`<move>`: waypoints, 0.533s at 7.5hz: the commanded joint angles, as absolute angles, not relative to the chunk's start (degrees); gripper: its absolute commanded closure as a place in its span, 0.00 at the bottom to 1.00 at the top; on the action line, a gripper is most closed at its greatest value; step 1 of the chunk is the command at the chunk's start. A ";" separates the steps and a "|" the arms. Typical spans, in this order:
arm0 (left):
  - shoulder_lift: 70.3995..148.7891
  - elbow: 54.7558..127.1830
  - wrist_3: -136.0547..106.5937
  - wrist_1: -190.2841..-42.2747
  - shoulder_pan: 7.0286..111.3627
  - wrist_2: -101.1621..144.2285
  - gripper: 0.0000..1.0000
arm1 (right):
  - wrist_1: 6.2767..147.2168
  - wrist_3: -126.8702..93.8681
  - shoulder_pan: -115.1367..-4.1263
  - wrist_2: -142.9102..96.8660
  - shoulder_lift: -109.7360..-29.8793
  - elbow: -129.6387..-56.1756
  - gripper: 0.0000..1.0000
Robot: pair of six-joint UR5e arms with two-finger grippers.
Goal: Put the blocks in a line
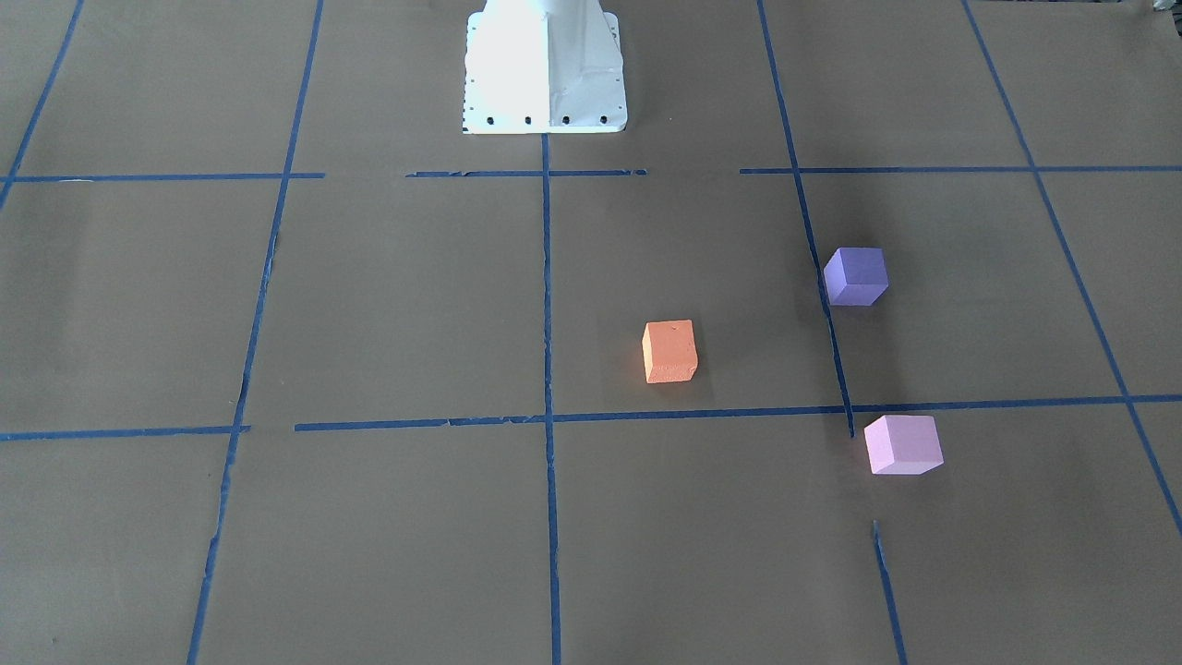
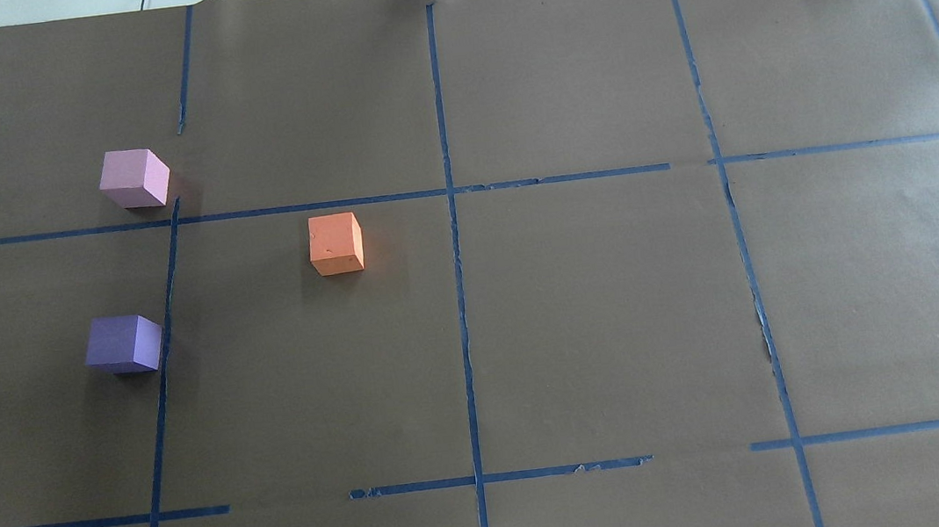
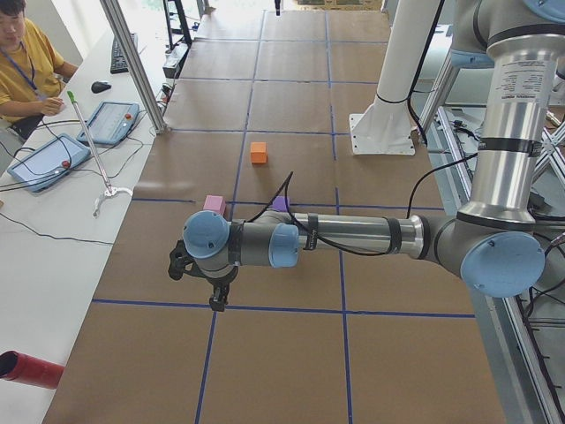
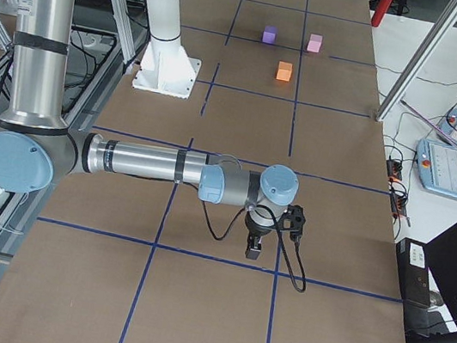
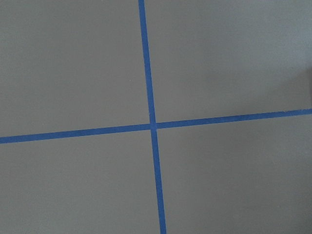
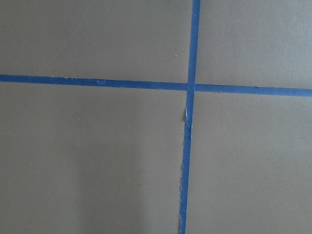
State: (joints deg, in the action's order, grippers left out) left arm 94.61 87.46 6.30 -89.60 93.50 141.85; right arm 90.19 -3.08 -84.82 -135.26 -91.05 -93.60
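Three cubes lie apart on the brown paper, on the robot's left half. The orange block (image 2: 335, 243) (image 1: 669, 351) is nearest the centre line. The dark purple block (image 2: 123, 344) (image 1: 856, 275) is nearer the robot. The pale pink block (image 2: 134, 179) (image 1: 902, 444) is farther out. The left gripper (image 3: 214, 300) shows only in the exterior left view, hanging above the paper far from the blocks; I cannot tell if it is open. The right gripper (image 4: 253, 249) shows only in the exterior right view, likewise far off; I cannot tell its state. Both wrist views show only paper and tape.
Blue tape lines (image 2: 450, 213) divide the paper into a grid. The white robot base (image 1: 545, 69) stands at the table's robot side. An operator (image 3: 22, 62), teach pendants (image 3: 40, 163) and a frame post (image 3: 132, 62) are beside the table.
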 commanded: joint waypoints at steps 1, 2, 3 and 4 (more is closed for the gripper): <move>94.48 87.45 5.98 -89.56 94.22 141.59 0.00 | 90.26 -3.08 -84.81 -135.26 -91.05 -93.60 0.00; 94.48 87.45 5.80 -89.56 94.22 141.50 0.00 | 90.18 -3.08 -84.81 -135.26 -91.05 -93.60 0.00; 94.48 87.45 5.71 -89.56 94.22 141.50 0.00 | 90.26 -3.08 -84.81 -135.26 -91.05 -93.60 0.00; 94.66 87.71 5.71 -89.56 94.22 141.33 0.00 | 90.18 -3.08 -84.81 -135.26 -91.05 -93.60 0.00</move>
State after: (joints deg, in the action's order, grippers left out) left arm 94.53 87.51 5.78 -89.56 94.19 141.49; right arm 90.22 -3.08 -84.81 -135.26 -91.05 -93.60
